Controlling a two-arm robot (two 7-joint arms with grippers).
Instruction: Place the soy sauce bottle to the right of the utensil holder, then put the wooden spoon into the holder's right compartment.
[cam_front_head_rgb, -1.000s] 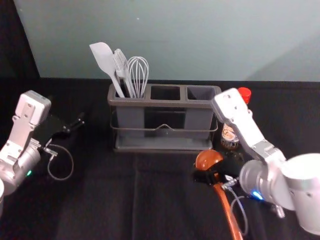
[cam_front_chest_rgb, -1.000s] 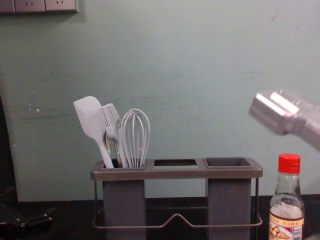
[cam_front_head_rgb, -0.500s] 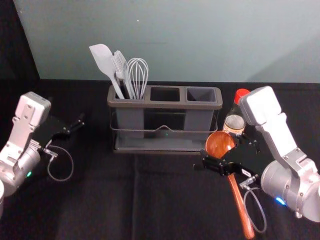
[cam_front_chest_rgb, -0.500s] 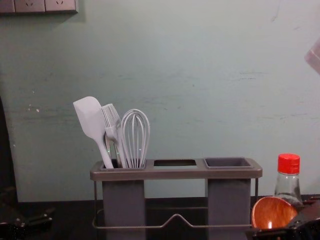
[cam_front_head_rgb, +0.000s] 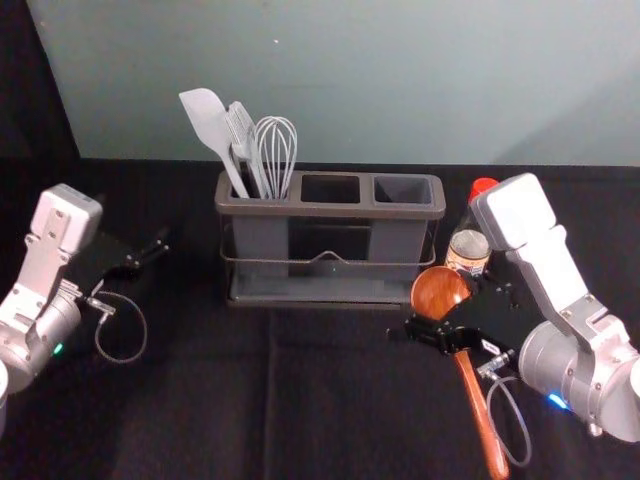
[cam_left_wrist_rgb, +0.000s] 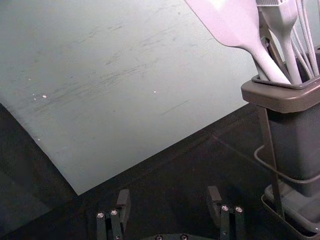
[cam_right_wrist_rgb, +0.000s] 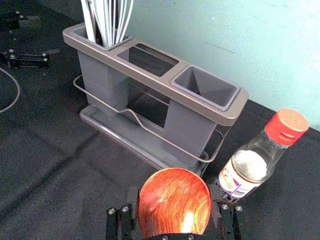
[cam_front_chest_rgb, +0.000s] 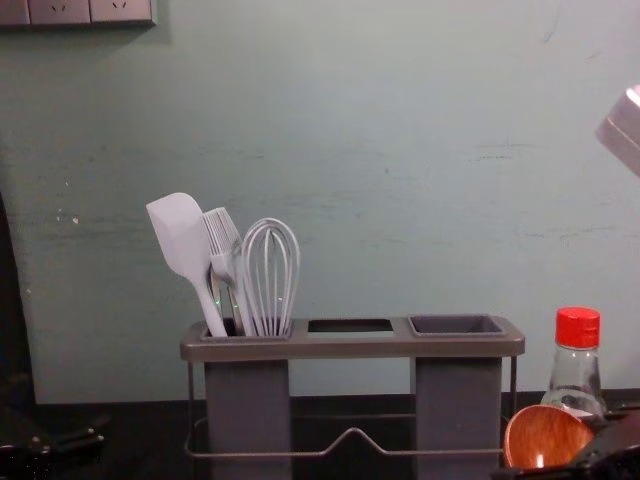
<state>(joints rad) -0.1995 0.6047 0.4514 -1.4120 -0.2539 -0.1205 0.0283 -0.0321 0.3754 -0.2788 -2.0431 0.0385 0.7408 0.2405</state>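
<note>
Wooden spoon (cam_front_head_rgb: 437, 290), head view: held by the right gripper (cam_front_head_rgb: 452, 305), near the soy sauce bottle (cam_front_head_rgb: 468, 252), right of the utensil holder (cam_front_head_rgb: 330, 209).
Left gripper (cam_front_head_rgb: 150, 252), head view: parked at left.
Its fingers (cam_left_wrist_rgb: 123, 202), left wrist view: spread wide.
Spoon bowl (cam_right_wrist_rgb: 174, 202), right wrist view: clasped.

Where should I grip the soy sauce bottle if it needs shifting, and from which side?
Probably the labelled body below the red cap, coming from its right: the bottle stands upright, the utensil holder is close on its left, and the wooden spoon is in front. The right claw should place the spoon first.
</note>
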